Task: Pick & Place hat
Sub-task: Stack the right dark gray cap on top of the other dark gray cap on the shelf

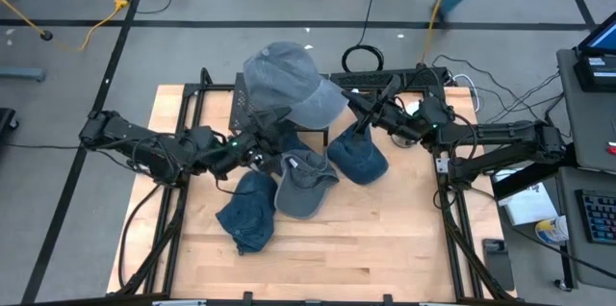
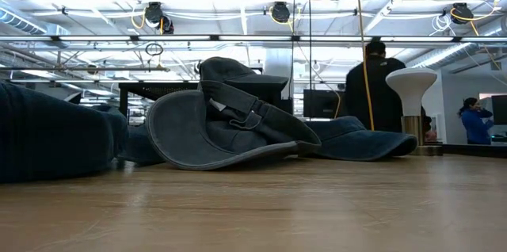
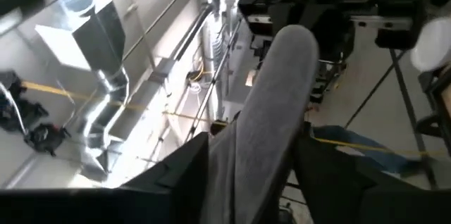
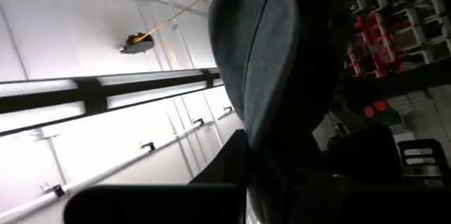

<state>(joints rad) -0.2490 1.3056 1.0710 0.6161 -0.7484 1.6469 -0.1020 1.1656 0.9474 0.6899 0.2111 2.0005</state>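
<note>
Spanning the middle of the high view, the wooden table [image 1: 385, 248] carries both dark arms and a cluster of caps.

Five caps can be counted from above. The largest is a light grey cap [image 1: 289, 80], lifted above the back of the table near the black frame [image 1: 414, 77]. In front of it lie four more: a dark blue cap [image 1: 358, 157] towards the right, a grey cap [image 1: 303, 186] in the middle with its underside turned up, another dark blue cap behind it, and a blue denim cap [image 1: 248, 212] at the front left. The grey and denim caps touch each other; the right-hand dark blue one sits just beside the grey one.

The left gripper [image 1: 258, 147] is half open around the brim of the light grey cap; in its wrist view the grey fabric [image 3: 271, 111] stands between the two dark fingers [image 3: 183, 175].

The right gripper [image 1: 366, 123] pinches the light grey cap, whose brim [image 4: 264, 62] rises between its fingers in the right wrist view.

At table height, the upturned grey cap [image 2: 230, 121] fills the centre, with a dark blue brim [image 2: 360, 141] beside it. Two people [image 2: 376, 85] stand in the room behind.
</note>
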